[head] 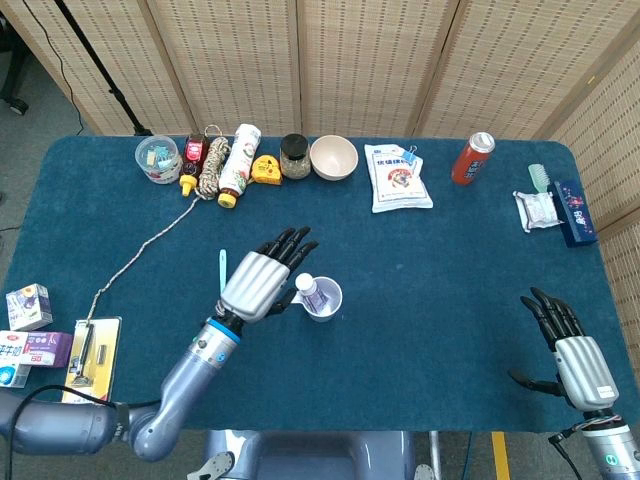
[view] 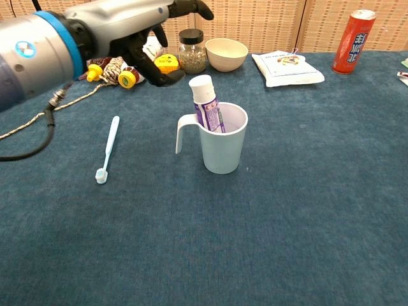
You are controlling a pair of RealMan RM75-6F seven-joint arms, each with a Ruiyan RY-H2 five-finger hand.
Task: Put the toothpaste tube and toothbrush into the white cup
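Blue table [head: 450, 290]; toothpaste tube [view: 205, 105] label unreadable.

A table [head: 450, 270] with a dark blue cloth fills the middle. Behind the table stands a folding screen [head: 300, 60] of woven panels. Grey floor [head: 30, 110] shows left of the table.

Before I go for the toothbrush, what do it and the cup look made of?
Toothbrush: pale blue plastic by the look, thin and smooth, lying flat on the cloth. Cup: white, matte, with a thin wall and moulded handle, so probably plastic; ceramic can't be ruled out.
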